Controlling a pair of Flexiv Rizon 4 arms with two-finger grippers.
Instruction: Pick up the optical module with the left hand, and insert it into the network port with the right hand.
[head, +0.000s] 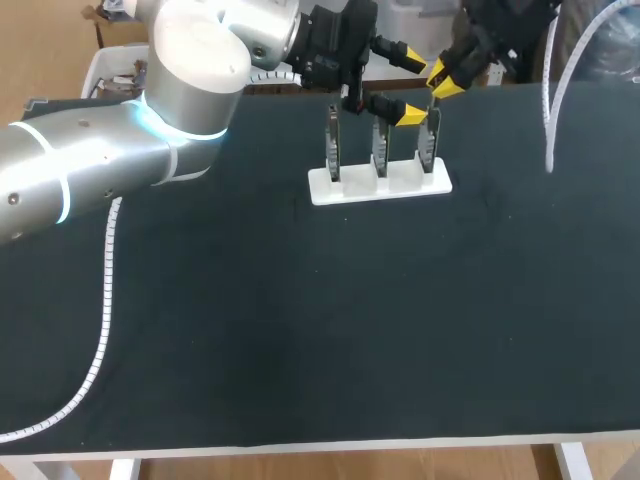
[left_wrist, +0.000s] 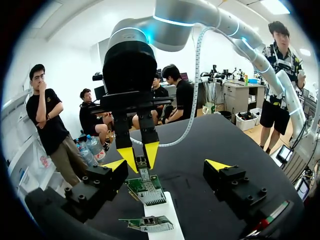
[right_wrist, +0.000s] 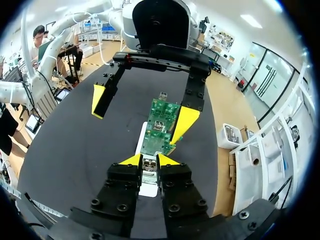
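The table has a matte black surface. Toward its far edge a glossy white holder carries 3 green circuit cards, thin and rigid, standing on edge in a left-to-right row and bearing boxy metal port cages. Directly above the rightmost card the right gripper points down. Its yellow tips pinch a small metal block, seemingly the optical module, whose long axis seems to run along the fingers. The port therefore lies just below the module, and this arm is nearer. The left gripper is released, fingers spread wide astride the row, grasping nothing.
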